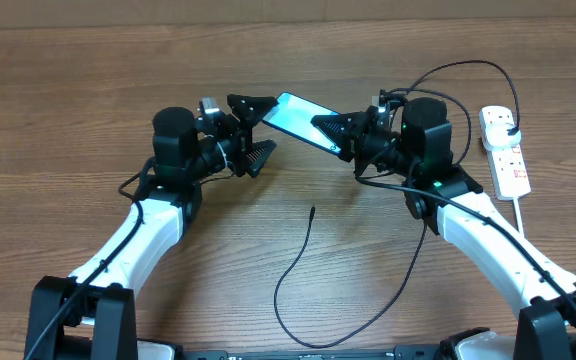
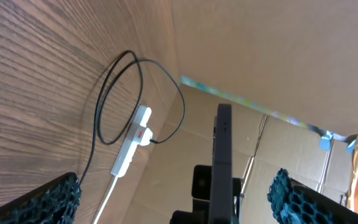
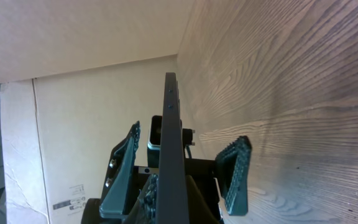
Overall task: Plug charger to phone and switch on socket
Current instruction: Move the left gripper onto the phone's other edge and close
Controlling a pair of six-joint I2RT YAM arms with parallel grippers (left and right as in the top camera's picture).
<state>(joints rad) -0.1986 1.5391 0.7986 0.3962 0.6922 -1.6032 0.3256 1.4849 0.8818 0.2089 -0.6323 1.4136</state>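
The phone (image 1: 296, 115), with a cyan screen and black edge, is held above the table. My right gripper (image 1: 334, 131) is shut on its right end, and it shows edge-on in the right wrist view (image 3: 173, 124). My left gripper (image 1: 258, 129) is open, with a finger on either side of the phone's free end (image 2: 222, 149) and not touching it. The charger's connector tip (image 1: 313, 208) lies loose on the table. Its thin black cable (image 1: 286, 275) loops toward the front edge. The white socket (image 1: 506, 150) lies at the far right, with a white plug (image 1: 513, 131) in it, and also shows in the left wrist view (image 2: 132, 146).
The socket's white cord (image 1: 521, 215) runs toward the front right beside my right arm. A loop of black cable (image 2: 114, 93) lies on the table by the socket. A cardboard wall (image 2: 278, 56) stands behind the table.
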